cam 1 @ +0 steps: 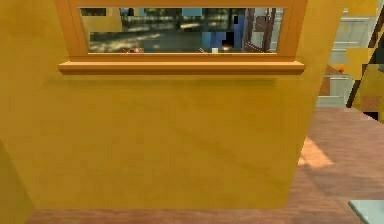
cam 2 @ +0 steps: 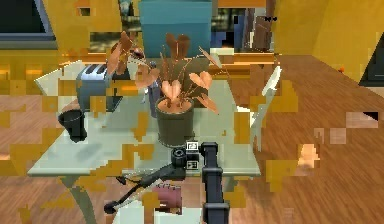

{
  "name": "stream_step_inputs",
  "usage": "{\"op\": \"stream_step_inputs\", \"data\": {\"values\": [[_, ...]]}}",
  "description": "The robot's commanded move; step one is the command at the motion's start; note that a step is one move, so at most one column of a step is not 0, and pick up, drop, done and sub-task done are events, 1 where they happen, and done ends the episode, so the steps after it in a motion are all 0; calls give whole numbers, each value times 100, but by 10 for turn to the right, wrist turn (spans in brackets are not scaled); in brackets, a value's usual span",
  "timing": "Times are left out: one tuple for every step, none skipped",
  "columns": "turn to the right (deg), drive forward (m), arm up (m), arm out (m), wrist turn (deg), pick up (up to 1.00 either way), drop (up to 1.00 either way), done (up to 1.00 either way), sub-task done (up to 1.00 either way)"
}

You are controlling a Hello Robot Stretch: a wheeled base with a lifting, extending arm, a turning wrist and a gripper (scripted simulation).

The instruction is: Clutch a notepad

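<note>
In the arm side view my arm's dark bar [cam 2: 211, 190] rises from the bottom edge to the near edge of a pale green table [cam 2: 60, 160]. Two white marked squares [cam 2: 186, 156] sit at its end. The gripper [cam 2: 125, 193] reaches left and down from them, along the table's front edge. I cannot tell whether it holds anything. On the table stand a potted plant with reddish leaves [cam 2: 174, 122], a grey toaster [cam 2: 92, 82] and a dark cup [cam 2: 72, 124]. No flat shape on the tabletop can be told as a notepad.
A white chair [cam 2: 262, 105] stands at the table's right side, with wood floor [cam 2: 330, 110] beyond. A blue cabinet [cam 2: 175, 20] is behind the table. In the forward view an orange wall [cam 1: 160, 140] with a wood-framed window [cam 1: 180, 30] stands close ahead, and floor [cam 1: 340, 160] opens at the right.
</note>
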Motion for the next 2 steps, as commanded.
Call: {"op": "stream_step_inputs", "data": {"values": [[0,0,0,0,450,0,0,0,0],[0,0,0,0,390,0,0,0,0]]}}
